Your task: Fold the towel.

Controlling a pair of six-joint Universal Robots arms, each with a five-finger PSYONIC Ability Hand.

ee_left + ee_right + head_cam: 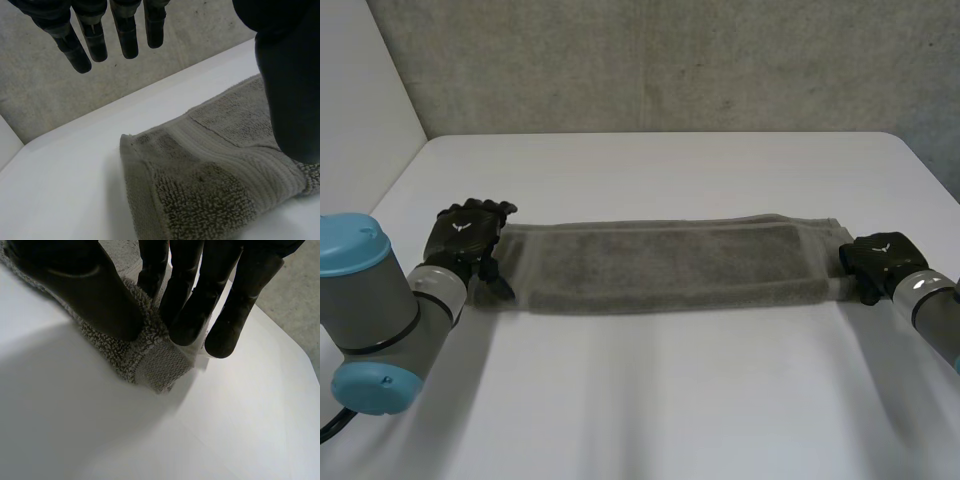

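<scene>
A grey terry towel (660,265) lies on the white bench (670,400), folded lengthwise into a long narrow strip that runs from side to side between the two arms. The left robot hand (468,235) is at the strip's left end. In the left wrist view its fingers (95,35) are straight and slightly spread, raised clear of the towel (210,170), and nothing is held between them. Its thumb (292,90) hangs over the cloth near the short end, and whether it touches cannot be told. The right robot hand (880,262) is at the strip's right end. In the right wrist view its thumb (90,285) bears down on top of the towel (150,360) while its fingers (185,305) close against the far side, pinching the corner, which rests on the bench. A grey wall (660,60) stands behind the bench.
</scene>
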